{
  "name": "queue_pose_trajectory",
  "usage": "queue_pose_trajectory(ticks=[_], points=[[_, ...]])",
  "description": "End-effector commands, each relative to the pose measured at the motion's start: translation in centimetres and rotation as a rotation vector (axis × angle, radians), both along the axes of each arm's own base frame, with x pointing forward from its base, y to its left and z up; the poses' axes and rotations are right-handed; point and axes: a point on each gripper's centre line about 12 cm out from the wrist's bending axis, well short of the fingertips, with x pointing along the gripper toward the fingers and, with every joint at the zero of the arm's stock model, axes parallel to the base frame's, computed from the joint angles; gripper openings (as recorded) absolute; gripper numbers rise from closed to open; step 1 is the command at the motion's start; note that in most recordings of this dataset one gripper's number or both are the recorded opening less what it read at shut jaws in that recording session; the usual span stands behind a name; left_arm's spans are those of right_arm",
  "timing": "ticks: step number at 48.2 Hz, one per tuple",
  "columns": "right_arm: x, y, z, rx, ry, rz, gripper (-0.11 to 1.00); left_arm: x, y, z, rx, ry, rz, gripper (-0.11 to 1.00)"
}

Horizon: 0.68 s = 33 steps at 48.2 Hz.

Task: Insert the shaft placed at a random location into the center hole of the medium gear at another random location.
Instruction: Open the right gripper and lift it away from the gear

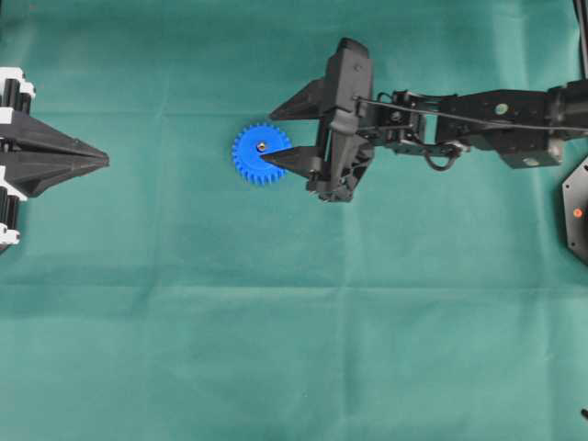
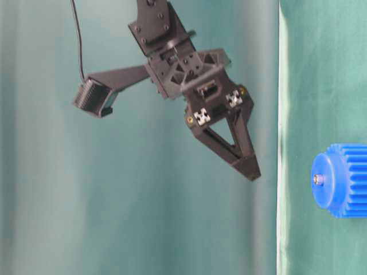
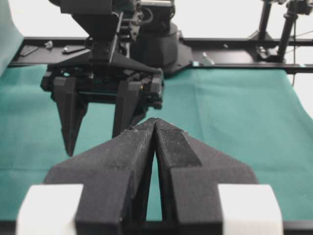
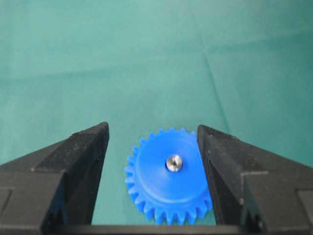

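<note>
The blue medium gear lies flat on the green cloth. The silvery shaft stands in its center hole, which it fills, with its rounded top poking out of the hub. My right gripper hovers open over the medium gear, one finger on each side, touching nothing. Seen from table level, the right gripper hangs clear of the medium gear and the shaft. My left gripper rests shut and empty at the left edge.
Green cloth covers the whole table. A black octagonal part with a red dot sits at the right edge. Black frame rails and the right arm's base run along the far side in the left wrist view.
</note>
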Motion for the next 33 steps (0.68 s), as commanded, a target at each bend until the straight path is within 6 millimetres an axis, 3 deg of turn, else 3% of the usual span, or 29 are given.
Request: queue_pose_trajectory(ticks=[1, 33], points=[[-0.4, 0.1, 1.7, -0.011, -0.039, 0.004, 0.72, 0.2, 0.0, 0.9, 0.0, -0.023, 0.001, 0.0], [-6.5, 0.9, 0.8, 0.01, 0.03, -0.001, 0.72, 0.2, 0.0, 0.9, 0.0, -0.023, 0.001, 0.0]])
